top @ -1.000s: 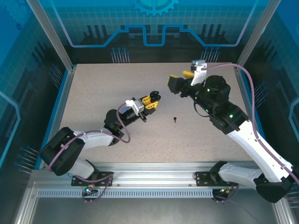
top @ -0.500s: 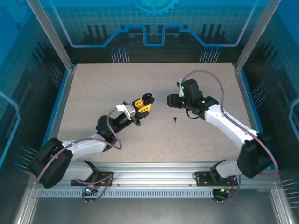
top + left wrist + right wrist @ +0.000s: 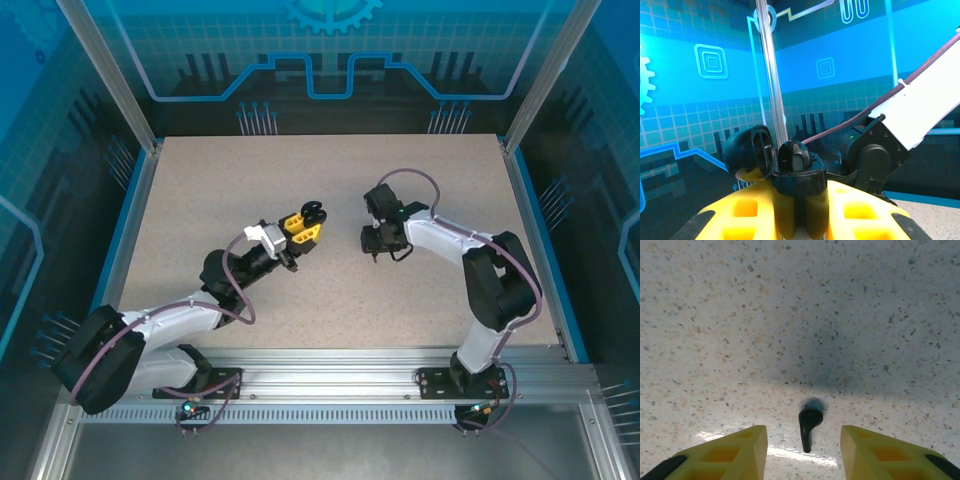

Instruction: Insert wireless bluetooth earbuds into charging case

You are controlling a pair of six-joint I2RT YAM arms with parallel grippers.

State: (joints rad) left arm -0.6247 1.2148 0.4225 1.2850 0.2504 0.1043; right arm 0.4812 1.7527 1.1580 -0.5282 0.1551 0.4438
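My left gripper is shut on a black round charging case, held up above the table. In the left wrist view the case sits between the yellow fingers, its lid hinged open to the left and a dark earbud showing in its top. A black stemmed earbud lies flat on the speckled table. My right gripper points straight down at it and is open, one yellow finger on each side, neither touching. In the top view my right gripper is at table centre.
The speckled beige table has blue raised edges and blue patterned panels with metal posts around it. My right arm arcs in low from the right, and my left arm lies along the near left.
My right arm has swung from a raised pose down to just above the earbud on the table, and its jaws have narrowed. My left gripper drifted slightly left with the case.
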